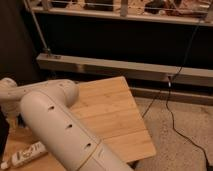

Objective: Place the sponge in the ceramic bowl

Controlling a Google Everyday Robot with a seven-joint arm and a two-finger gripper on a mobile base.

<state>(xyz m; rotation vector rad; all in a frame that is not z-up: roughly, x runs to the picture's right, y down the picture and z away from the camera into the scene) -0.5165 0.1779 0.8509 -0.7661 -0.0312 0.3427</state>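
Camera view: white arm [65, 130] partly hides gripper, low left; can't tell if apart or together. Unseen sponge likely soft, light; pinch middle.

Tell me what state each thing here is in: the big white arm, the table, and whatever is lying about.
Robot arm: bent, stretched over the table's left side.
Gripper: partly in sight, partly hidden by the arm at the left edge.
Wooden table: standing level, partly covered by the arm.
White bottle with dark markings: lying flat on the table, front left.
Cable: lying loose on the floor, right of the table.
Sponge, ceramic bowl: not visible.
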